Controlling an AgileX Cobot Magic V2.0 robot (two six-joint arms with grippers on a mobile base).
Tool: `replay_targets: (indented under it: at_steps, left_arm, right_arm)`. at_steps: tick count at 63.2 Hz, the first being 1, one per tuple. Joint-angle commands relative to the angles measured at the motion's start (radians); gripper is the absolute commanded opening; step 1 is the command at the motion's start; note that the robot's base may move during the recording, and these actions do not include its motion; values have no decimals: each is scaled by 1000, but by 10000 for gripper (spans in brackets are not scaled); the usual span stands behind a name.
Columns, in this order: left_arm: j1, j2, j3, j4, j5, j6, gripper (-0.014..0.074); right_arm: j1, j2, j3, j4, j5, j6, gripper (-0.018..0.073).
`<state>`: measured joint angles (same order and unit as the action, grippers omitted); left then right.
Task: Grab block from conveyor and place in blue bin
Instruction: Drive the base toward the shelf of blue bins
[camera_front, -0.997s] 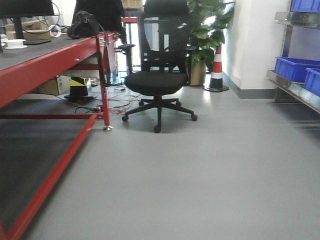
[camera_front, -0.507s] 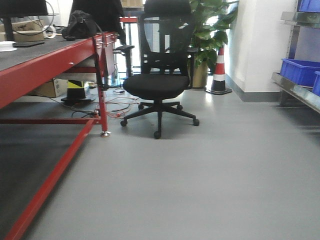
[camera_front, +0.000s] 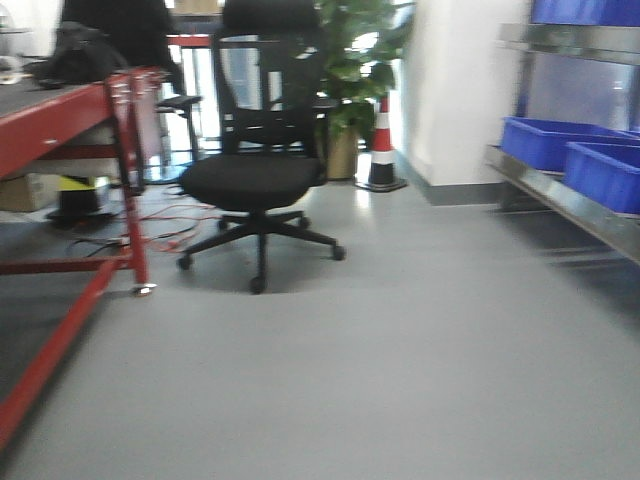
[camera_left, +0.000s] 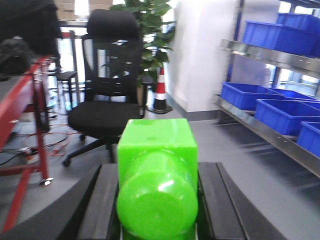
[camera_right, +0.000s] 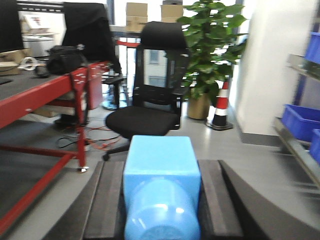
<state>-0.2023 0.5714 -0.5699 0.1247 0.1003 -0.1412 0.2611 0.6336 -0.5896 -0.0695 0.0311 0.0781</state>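
The left wrist view shows my left gripper (camera_left: 159, 200) shut on a bright green block (camera_left: 157, 165), its black pads pressed against both sides. My right gripper (camera_right: 161, 202) is shut the same way on a light blue block (camera_right: 161, 167). The conveyor (camera_front: 45, 130), a red frame with a dark belt, stands at the left and also shows in the left wrist view (camera_left: 15, 102) and the right wrist view (camera_right: 37, 95). Blue bins (camera_front: 560, 140) sit on a steel shelf at the right, also seen from the wrists (camera_left: 247, 95) (camera_right: 300, 120). Neither gripper appears in the front view.
A black office chair (camera_front: 255, 180) stands on the grey floor ahead, right of the conveyor's end leg (camera_front: 135, 230). Behind it are a potted plant (camera_front: 345, 80) and a red-white cone (camera_front: 381, 145). Cables (camera_front: 170, 225) lie under the conveyor. A black bag (camera_front: 80, 55) rests on the belt.
The front view has swung right: conveyor and chair slid left in the picture, and the shelf with blue bins came further into view at the right.
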Motion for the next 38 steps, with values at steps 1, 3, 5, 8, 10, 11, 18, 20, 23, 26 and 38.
replay_targets:
  at_steps: [1,3,5,8,10,11,18,20,23,26,38]
  left_arm:
    - [-5,-4,0,2,-20,2,-111]
    - [-5,-4,0,2,-20,2,-111]
    - [-5,-4,0,2,-20,2,-111]
    - [-5,-4,0,2,-20,2,-111]
    - [-5,-4,0,2,-20,2,-111]
    - [-5,-4,0,2,-20,2,-111]
    - [-5,-4,0,2,-20,2,-111]
    - [-5,-4,0,2,-20,2,-111]
    - [-5,-4,0,2,-20,2,-111]
    - [-5,-4,0,2,-20,2,-111]
    - [-5,-4,0,2,-20,2,-111]
  right_arm:
    - [1,-6,0,-7,-25,-1,-162]
    - [1,-6,0,-7,-25,-1,-162]
    - [1,-6,0,-7,-25,-1,-162]
    - [1,-6,0,-7,-25,-1,-162]
    - [1,-6,0,-7,-25,-1,-162]
    - [1,-6,0,-7,-25,-1,-162]
    - [1,-6,0,-7,-25,-1,-162]
    - [1,-6,0,-7,-25,-1,-162]
    - [1,-6,0,-7,-25,-1,-162]
    - [1,-6,0,-7,-25,-1,-162]
    - [1,-6,0,-7,-25,-1,-162]
